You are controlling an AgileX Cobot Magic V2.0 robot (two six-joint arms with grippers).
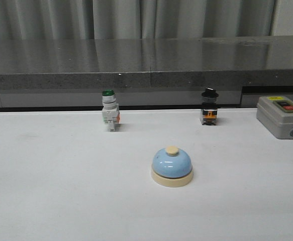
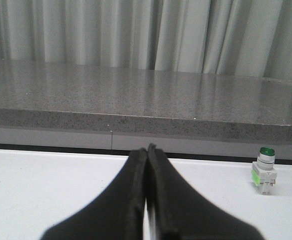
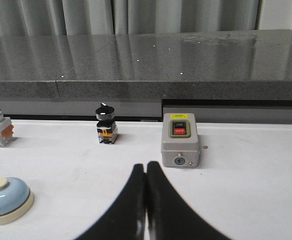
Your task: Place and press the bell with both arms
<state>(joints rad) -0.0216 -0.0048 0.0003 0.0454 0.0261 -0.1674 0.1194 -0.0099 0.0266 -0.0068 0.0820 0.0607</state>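
Note:
The light-blue dome bell (image 1: 172,166) with cream base and cream button stands upright on the white table, near the middle. It also shows in the right wrist view (image 3: 6,200). Neither arm shows in the front view. My left gripper (image 2: 147,150) is shut and empty above the white table; the bell is out of its view. My right gripper (image 3: 146,167) is shut and empty, with the bell apart from it, off to one side on the table.
A green-capped white pushbutton switch (image 1: 109,111) and a black-knobbed switch (image 1: 209,107) stand at the table's back. A grey box with a red button (image 1: 283,116) sits at the back right. A grey stone ledge (image 1: 146,63) and curtains lie behind.

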